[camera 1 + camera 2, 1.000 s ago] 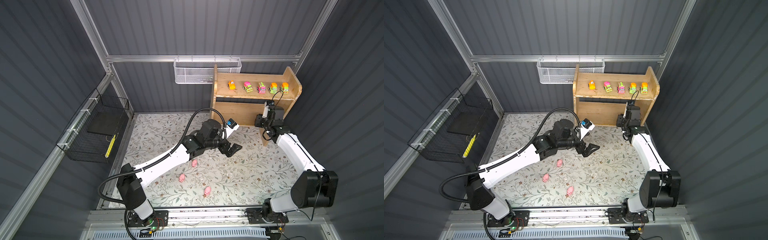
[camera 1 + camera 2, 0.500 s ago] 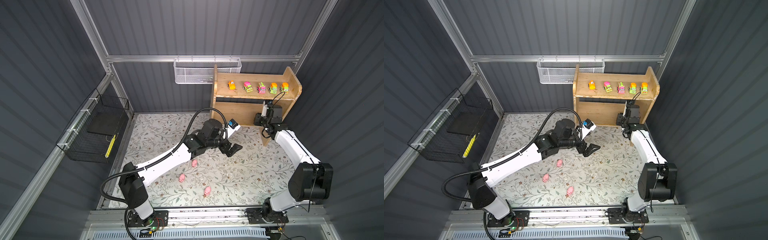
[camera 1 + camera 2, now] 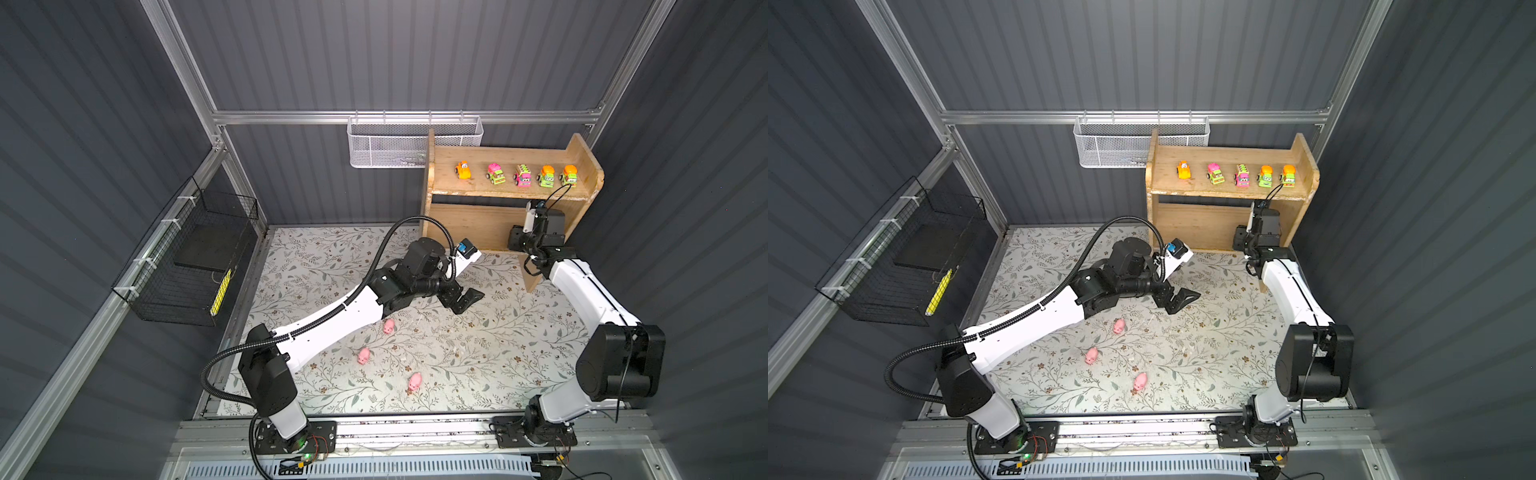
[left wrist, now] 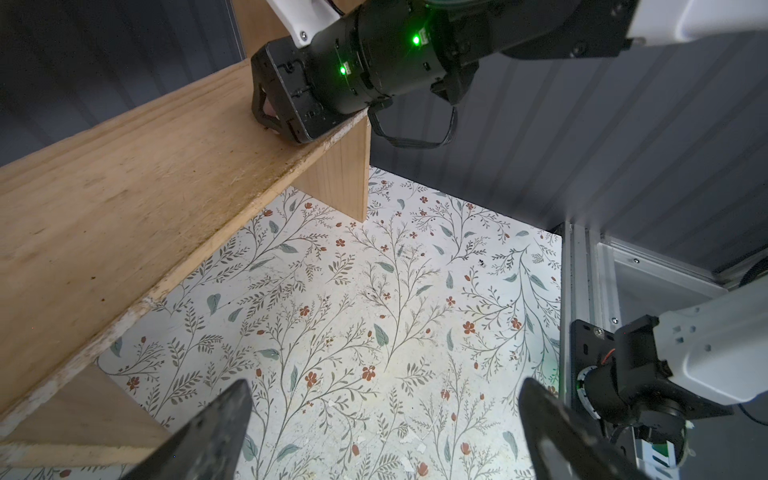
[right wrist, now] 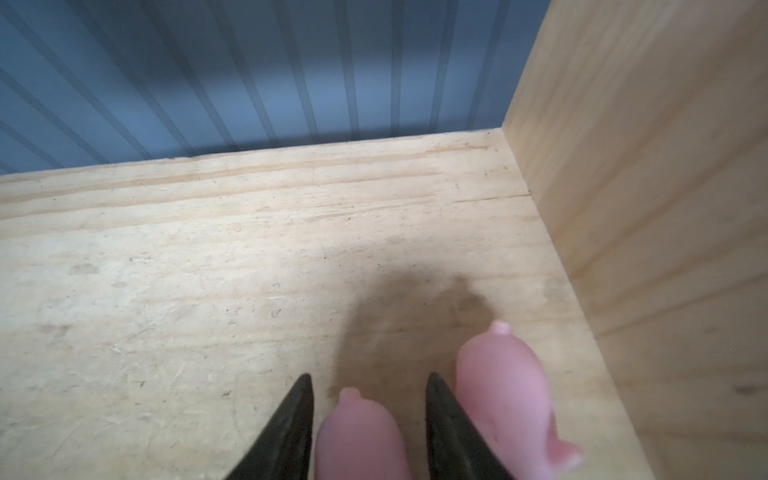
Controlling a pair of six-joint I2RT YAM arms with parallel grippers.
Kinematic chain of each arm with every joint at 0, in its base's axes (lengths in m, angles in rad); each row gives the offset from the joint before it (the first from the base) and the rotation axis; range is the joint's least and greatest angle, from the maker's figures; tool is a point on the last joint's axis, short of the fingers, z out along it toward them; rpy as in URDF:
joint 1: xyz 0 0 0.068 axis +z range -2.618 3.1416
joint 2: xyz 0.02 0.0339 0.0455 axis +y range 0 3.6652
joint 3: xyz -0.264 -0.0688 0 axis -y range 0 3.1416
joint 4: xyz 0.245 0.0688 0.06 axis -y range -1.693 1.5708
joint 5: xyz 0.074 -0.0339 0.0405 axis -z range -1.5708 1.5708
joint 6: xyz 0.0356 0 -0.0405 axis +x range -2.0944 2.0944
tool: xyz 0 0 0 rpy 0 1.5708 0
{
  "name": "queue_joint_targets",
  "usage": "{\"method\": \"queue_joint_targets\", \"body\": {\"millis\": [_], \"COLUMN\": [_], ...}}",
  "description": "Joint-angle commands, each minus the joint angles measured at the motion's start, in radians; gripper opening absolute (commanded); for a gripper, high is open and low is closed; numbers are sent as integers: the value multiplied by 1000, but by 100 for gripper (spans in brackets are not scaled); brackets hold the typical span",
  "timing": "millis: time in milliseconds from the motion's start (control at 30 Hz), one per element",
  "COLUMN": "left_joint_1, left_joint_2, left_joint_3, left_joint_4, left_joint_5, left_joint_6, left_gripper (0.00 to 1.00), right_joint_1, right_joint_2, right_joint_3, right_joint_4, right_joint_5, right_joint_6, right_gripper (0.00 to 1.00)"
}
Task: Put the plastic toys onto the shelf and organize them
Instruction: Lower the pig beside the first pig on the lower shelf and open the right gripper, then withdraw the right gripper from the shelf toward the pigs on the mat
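On the lower board of the shelf [image 5: 208, 249], a pig [image 5: 359, 436] lies unclamped between the parted fingers of the right end effector [image 5: 370, 386], long axis along them. A second pig [image 5: 503, 395] sits just beside it, so retreat should run straight back.

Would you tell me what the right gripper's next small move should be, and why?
Probably draw the right gripper straight back out of the shelf: its jaws stand apart from the pig between them, and a second pig sits close alongside.
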Motion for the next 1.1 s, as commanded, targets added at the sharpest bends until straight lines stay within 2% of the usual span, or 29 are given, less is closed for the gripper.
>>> {"method": "queue_joint_targets", "body": {"millis": [0, 300, 667, 933, 1067], "left_joint_1": [4, 4, 4, 4, 4], "left_joint_2": [23, -2, -74, -165, -224], "left_joint_3": [38, 24, -38, -149, -272], "left_joint_4": [-29, -29, -24, -18, -2], "left_joint_5": [-17, -30, -36, -38, -45], "left_joint_6": [23, 29, -4, -58, -98], "left_gripper": [100, 100, 100, 100, 100], "right_joint_1": [-5, -5, 3, 12, 25], "right_joint_2": [-4, -46, -169, -311, -402], "right_joint_3": [32, 30, -61, -188, -274], "right_joint_4": [12, 3, -14, -55, -77], "right_joint_5": [-1, -34, -56, -73, -72], "right_joint_6": [10, 34, 73, 113, 136], "right_gripper": [48, 53, 56, 57, 58]}}
